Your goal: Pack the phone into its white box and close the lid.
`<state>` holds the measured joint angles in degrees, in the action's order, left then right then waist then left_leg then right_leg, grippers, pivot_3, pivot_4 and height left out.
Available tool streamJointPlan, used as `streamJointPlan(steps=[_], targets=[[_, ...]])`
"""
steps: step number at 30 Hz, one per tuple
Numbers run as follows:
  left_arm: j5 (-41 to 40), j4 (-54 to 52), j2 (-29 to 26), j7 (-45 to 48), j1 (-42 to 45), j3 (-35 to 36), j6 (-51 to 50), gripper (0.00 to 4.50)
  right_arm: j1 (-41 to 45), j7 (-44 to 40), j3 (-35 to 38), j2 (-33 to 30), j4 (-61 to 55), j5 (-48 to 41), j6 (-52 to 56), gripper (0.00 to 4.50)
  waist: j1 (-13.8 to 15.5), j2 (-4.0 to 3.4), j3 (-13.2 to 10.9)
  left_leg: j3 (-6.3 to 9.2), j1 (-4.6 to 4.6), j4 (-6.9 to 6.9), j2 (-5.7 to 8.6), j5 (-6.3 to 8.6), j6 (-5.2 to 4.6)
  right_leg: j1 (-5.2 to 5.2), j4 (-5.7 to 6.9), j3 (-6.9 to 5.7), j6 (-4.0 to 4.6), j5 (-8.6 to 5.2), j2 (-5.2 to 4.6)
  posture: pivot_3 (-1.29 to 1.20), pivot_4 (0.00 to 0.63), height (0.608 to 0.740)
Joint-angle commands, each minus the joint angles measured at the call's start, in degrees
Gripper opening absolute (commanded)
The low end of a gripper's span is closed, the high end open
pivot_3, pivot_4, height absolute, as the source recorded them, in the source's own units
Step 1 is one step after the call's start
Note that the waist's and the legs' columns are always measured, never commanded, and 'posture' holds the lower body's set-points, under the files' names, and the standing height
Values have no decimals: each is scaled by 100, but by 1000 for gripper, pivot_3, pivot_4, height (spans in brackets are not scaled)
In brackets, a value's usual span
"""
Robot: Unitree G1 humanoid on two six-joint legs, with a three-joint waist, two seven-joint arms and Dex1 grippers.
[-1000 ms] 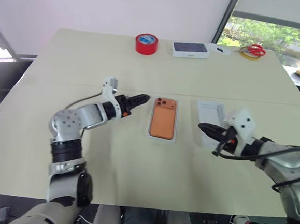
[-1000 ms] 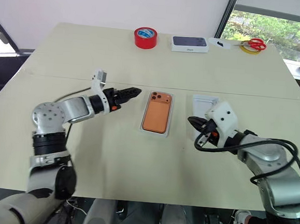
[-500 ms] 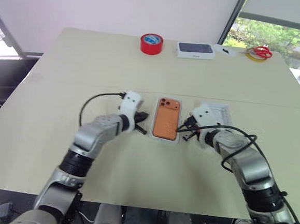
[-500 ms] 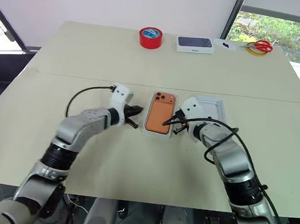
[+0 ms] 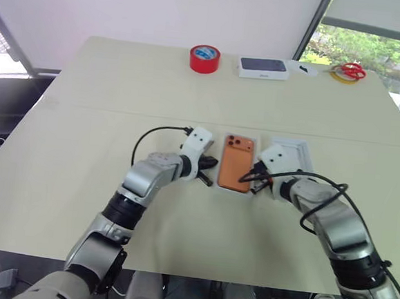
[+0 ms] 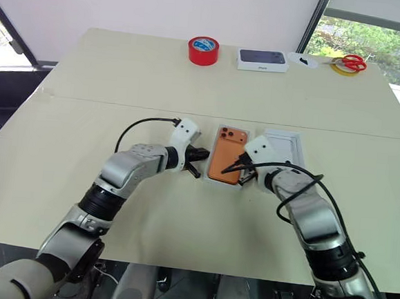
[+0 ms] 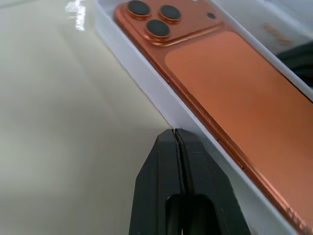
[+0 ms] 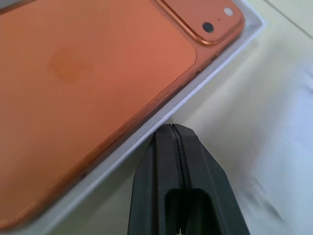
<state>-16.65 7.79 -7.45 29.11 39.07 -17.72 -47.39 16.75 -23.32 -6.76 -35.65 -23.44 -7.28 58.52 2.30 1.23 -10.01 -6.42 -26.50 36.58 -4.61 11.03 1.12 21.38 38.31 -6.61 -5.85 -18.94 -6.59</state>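
Observation:
The orange phone (image 5: 237, 165) lies back-up inside the white box (image 7: 146, 83), camera block toward the far end. My left gripper (image 5: 209, 170) is shut, its tips (image 7: 175, 133) against the outside of the box's left wall. My right gripper (image 5: 245, 176) is also shut and empty, its tips (image 8: 171, 128) at the box's right rim beside the phone's edge (image 8: 88, 73). The lid (image 5: 293, 148) lies pale side up on the table just right of the box, partly hidden by my right wrist.
At the table's far edge stand a red tape roll (image 5: 204, 58), a white box with a dark blue face (image 5: 262, 68), and red-handled scissors (image 5: 348, 68) on a yellow ring. A seam runs across the table behind the box.
The left gripper has shut and swung right to the box's left wall. The right gripper has come left from over the lid and down to the box's right rim. The camera view has shifted too.

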Motion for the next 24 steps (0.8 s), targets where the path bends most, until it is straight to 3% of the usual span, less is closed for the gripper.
streamJointPlan(steps=[1, 6, 12, 24], targets=[[-208, -83, 608, 557, 320, -482, 31, 44, -263, -223, 284, -166, -701, -209, 102, 0, -12, -2, 1, 0, 0, 0, -1, 3, -5, 1, 1, 0, 0, 0, 1, 0, 150, 730], [-108, 326, 1211, 756, 461, -702, 18, 44, -1108, -417, 1050, -598, -1341, -362, 429, 0, -4, -6, 3, 4, -1, 1, 0, 7, -11, 0, -1, 0, 0, 0, 0, 0, 150, 730], [-45, 560, 1532, 939, 423, -758, -38, 44, -1904, -533, 1649, -737, -1715, -418, 540, 0, -26, -30, 15, 16, 6, 0, -6, 9, -14, 1, 2, 3, 1, 0, 3, 0, 150, 730], [133, 467, 1137, 1244, 297, -734, -238, 44, -2013, -576, 1876, -855, -1535, -400, 370, 0, -18, -33, 16, 22, 5, 1, -5, 9, -15, 0, 2, 3, 1, 0, 3, 0, 150, 730]])
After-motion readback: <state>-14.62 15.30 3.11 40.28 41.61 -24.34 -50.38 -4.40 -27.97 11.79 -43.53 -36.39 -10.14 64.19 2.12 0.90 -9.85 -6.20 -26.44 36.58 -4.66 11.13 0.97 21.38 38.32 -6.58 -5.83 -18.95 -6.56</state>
